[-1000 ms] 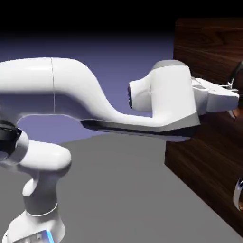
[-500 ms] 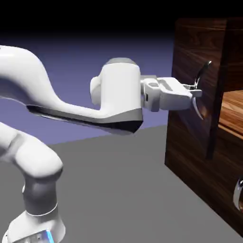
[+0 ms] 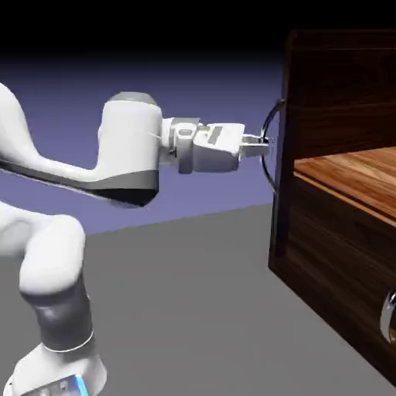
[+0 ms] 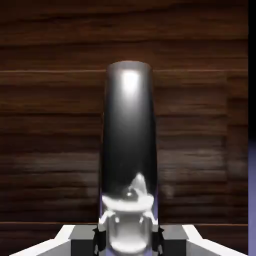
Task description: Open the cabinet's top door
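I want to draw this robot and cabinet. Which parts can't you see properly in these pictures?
- Exterior view: the cabinet is cut off by the right edge, and so is most of the lower ring handle.
- Exterior view: the top door shows edge-on, so its face is hidden.
- Hand view: the ring handle held in the gripper covers the fingertips and the wood behind.

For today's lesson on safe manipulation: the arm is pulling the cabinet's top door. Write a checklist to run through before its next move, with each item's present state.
1. Hand shut on the ring handle: ok, the metal bar sits between the fingers.
2. Top door swung open: ok, seen edge-on, with the lighter wood inside exposed.
3. Door fully open: cannot tell.
4. Arm clear of the cabinet: ok, only the hand reaches it.
5. Lower ring handle untouched: ok.
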Robot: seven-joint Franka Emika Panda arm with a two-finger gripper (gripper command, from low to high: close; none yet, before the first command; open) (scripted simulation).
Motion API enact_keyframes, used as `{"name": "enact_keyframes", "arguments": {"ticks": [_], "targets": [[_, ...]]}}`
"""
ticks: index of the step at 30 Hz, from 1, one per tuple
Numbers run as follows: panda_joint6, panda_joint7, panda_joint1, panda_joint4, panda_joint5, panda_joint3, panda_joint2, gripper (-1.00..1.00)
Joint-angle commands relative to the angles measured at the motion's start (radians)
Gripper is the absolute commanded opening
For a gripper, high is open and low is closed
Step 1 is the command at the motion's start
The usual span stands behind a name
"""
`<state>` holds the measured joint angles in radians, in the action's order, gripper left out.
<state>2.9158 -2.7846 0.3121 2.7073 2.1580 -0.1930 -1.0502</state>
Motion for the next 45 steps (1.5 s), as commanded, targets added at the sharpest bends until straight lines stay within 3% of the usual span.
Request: {"name": "enact_keyframes", "arguments": {"ticks": [1, 8, 15, 23, 31, 38, 45], "targets": [[0.008, 0.022, 0.033, 0.018, -0.044, 0.027, -0.024, -1.0], [0.054, 0.221, 0.189, 0.122, -0.348, 0.156, -0.173, -1.0], [-0.045, 0.479, 0.154, 0.22, -0.653, 0.21, -0.32, -1.0], [-0.357, 0.689, -0.024, 0.297, -0.993, 0.378, -0.528, -1.0], [-0.691, 0.75, -0.175, 0.264, -1.268, 0.66, -0.623, -1.0], [-0.968, 0.755, -0.204, 0.135, -1.471, 0.913, -0.602, -1.0], [-1.253, 0.76, -0.09, -0.107, -1.637, 1.129, -0.542, -1.0]]}}
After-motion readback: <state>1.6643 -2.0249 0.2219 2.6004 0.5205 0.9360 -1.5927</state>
